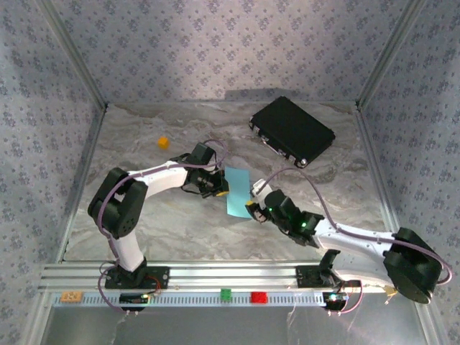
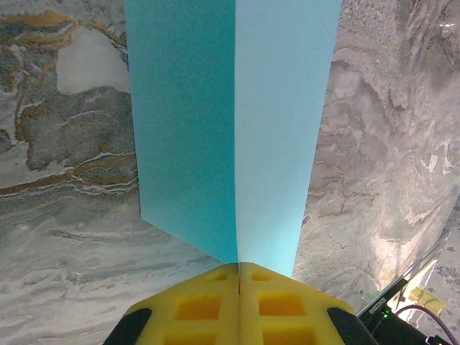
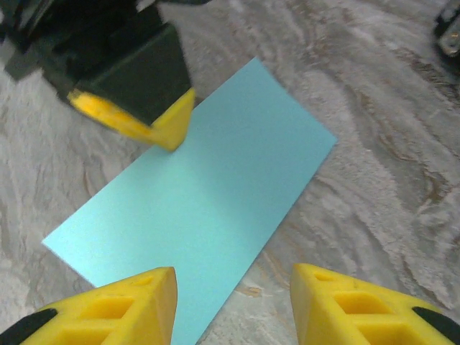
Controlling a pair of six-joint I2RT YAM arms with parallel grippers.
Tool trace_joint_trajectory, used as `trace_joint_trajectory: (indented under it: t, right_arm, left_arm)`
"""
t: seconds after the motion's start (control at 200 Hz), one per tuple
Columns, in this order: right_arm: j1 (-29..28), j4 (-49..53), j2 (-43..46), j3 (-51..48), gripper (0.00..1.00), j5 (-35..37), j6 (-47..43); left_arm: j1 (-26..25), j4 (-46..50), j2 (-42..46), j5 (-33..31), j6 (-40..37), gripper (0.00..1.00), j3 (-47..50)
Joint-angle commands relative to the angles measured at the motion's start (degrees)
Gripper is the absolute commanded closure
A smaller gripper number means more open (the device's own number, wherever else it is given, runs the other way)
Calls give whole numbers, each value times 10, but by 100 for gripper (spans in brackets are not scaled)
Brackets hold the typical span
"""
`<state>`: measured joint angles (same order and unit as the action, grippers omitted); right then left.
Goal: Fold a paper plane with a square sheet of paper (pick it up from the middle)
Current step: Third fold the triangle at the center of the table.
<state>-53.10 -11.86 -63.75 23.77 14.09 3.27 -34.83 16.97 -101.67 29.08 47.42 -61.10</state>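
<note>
The square sheet of paper (image 1: pixel 238 192) is light blue and folded in half into a long rectangle, near the middle of the table. In the left wrist view the sheet (image 2: pixel 187 129) runs away from my left gripper (image 2: pixel 238 269), whose yellow fingers are shut on its crease. My left gripper (image 1: pixel 220 190) holds the sheet's left side. My right gripper (image 1: pixel 253 208) is at the sheet's near right corner. In the right wrist view my right gripper (image 3: pixel 230 287) is open and the sheet's (image 3: pixel 201 201) long edge passes between its fingers. The left gripper's fingertip (image 3: pixel 172 123) pinches the left edge. The paper plane is not finished yet.
A black case (image 1: pixel 291 131) lies at the back right, and a tiny orange cube (image 1: pixel 163 142) at the back left. Patterned walls enclose the marbled table (image 1: pixel 144 215). A green block (image 1: pixel 226 293) and a red block (image 1: pixel 258 296) sit on the front rail.
</note>
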Motion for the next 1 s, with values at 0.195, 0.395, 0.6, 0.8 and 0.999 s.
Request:
trace_joint_trajectory:
  t: [0.195,0.395,0.6,0.8,0.999]
  right_arm:
    - [-93,-99,-100,22,51,36,-112]
    - [-127,-138,-165,37,47,80,-125]
    - [-151,-177,-233,64,46,140,-148]
    - [-164,-196,-287,76,48,195,-161]
    - [-166,-195,-281,70,62,207,-155]
  left_arm:
    - [1,1,19,-3,0,100,-3]
    - [0,-2,20,-3,3,100,0]
    - [0,-1,21,0,3,100,-1]
    - [-1,0,22,0,2,100,0]
    - [-1,3,22,-3,1,100,0]
